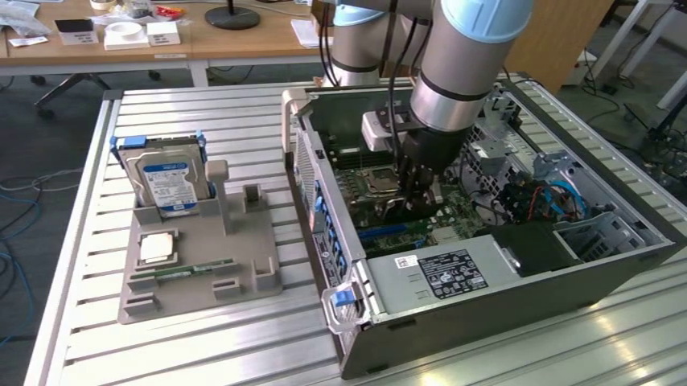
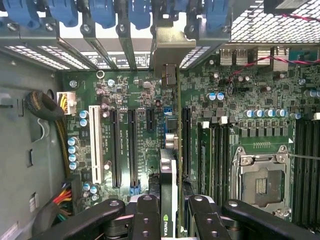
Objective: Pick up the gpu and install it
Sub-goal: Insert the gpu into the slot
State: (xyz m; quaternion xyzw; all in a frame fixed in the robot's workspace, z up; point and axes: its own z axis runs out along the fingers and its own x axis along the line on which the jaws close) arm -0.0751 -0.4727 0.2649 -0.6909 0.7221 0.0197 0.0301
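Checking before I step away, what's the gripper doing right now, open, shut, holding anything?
Gripper: shut on the gpu, holding it edge-down over the motherboard inside the case.

Hard drive (image 1: 166,181) upright in grey holder (image 1: 199,269)

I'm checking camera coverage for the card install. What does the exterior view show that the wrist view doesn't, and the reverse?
Exterior alone: the silver hard drive with a blue label upright in the grey plastic parts holder on the slatted metal table, and the narrow green RAM stick.

Wrist alone: the black expansion slots, the white slot, and the hand shut on the thin dark gpu card, edge-on over the board.

Both: the green motherboard and its silver CPU socket.
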